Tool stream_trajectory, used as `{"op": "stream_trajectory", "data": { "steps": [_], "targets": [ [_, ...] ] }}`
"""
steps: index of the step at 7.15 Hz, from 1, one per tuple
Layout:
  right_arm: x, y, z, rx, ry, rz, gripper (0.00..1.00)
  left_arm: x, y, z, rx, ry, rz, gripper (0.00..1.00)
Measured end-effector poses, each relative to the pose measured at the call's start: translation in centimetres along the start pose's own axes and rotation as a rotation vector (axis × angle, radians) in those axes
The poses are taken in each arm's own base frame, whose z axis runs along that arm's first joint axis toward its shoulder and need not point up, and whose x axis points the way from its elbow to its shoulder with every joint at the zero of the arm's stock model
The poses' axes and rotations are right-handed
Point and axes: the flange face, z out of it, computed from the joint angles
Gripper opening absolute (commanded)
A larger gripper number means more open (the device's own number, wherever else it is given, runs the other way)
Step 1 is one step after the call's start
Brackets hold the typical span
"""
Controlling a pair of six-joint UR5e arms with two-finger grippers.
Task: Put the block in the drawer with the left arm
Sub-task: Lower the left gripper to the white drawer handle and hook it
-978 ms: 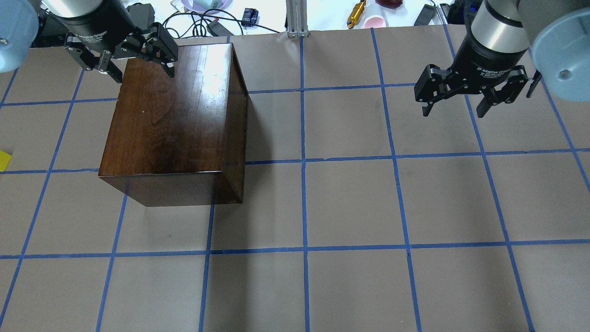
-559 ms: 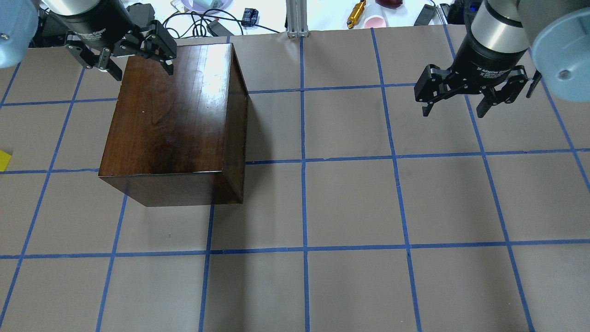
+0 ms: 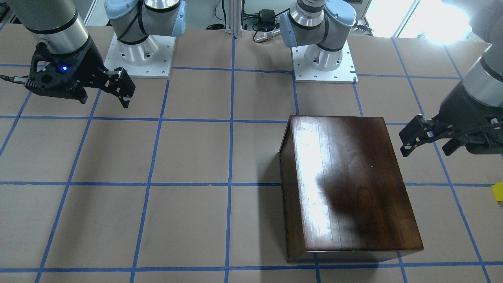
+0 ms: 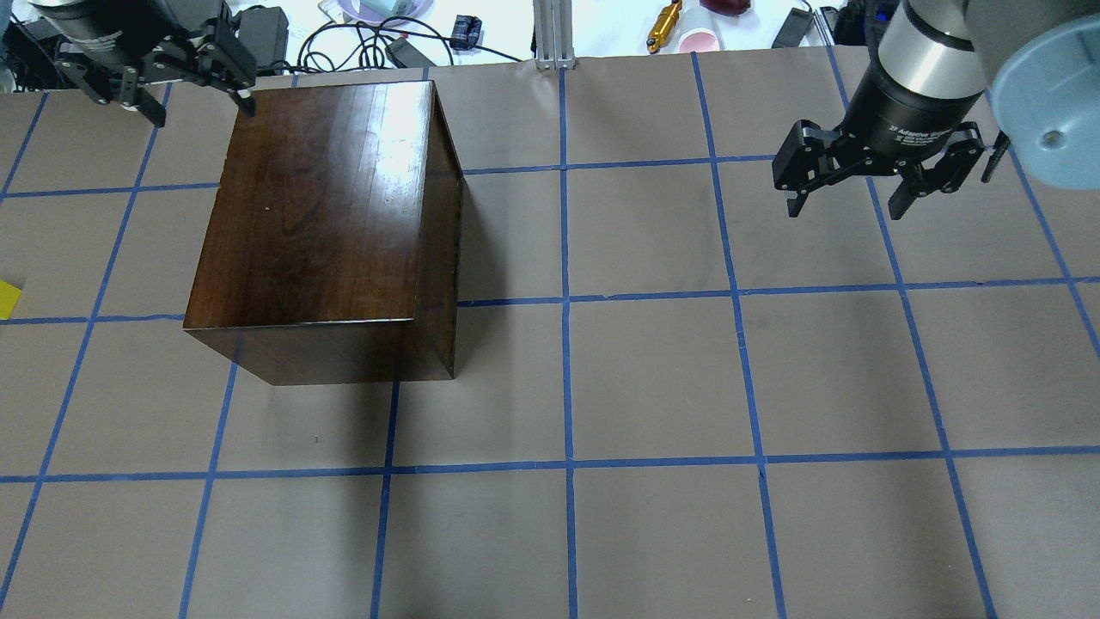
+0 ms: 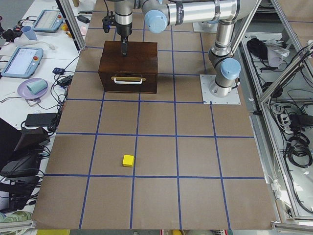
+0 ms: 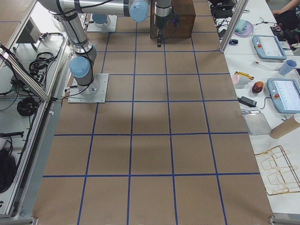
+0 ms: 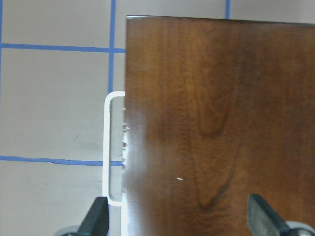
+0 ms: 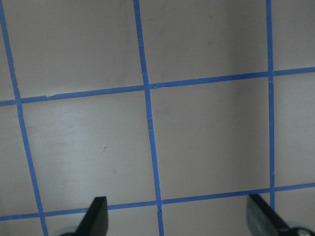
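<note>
The yellow block [image 4: 7, 299] lies on the table at the far left edge, apart from the box; it also shows in the front view [image 3: 498, 192] and the left side view [image 5: 128, 160]. The dark-brown wooden box [image 4: 318, 215] stands with its drawer shut; the drawer front's pale handle [image 5: 128, 80] faces the block's end and also shows in the left wrist view [image 7: 113, 147]. My left gripper [image 4: 204, 107] is open and empty, above the box's far left corner [image 3: 426, 151]. My right gripper [image 4: 846, 206] is open and empty over bare table on the right.
The table is brown paper with a blue tape grid. Cables, a gold cylinder [image 4: 664, 26] and a pink cup [image 4: 700, 39] lie beyond the far edge, next to an aluminium post [image 4: 554, 34]. The two arm bases [image 3: 137, 51] [image 3: 322, 55] stand at the robot's side.
My left gripper has moved left and toward the far edge, off the box's top to its far left corner. It stays open. The right arm has not moved.
</note>
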Motion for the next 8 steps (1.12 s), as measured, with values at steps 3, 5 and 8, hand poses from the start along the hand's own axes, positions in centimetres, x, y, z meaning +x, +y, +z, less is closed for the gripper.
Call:
{"op": "stream_trajectory", "data": {
  "steps": [3, 5, 8],
  "targets": [
    [0.0, 0.0, 0.0, 0.0, 0.0, 0.0, 1.0, -7.6, -1.0, 4.4, -0.05, 0.011, -0.02, 1.0],
    [0.0, 0.0, 0.0, 0.0, 0.001, 0.0, 1.0, -10.5, -1.1, 7.1, -0.083, 0.034, -0.041, 1.0],
    [0.0, 0.0, 0.0, 0.0, 0.0, 0.0, 1.0, -13.6, -1.3, 10.8, -0.111, 0.105, 0.011, 1.0]
  ]
}}
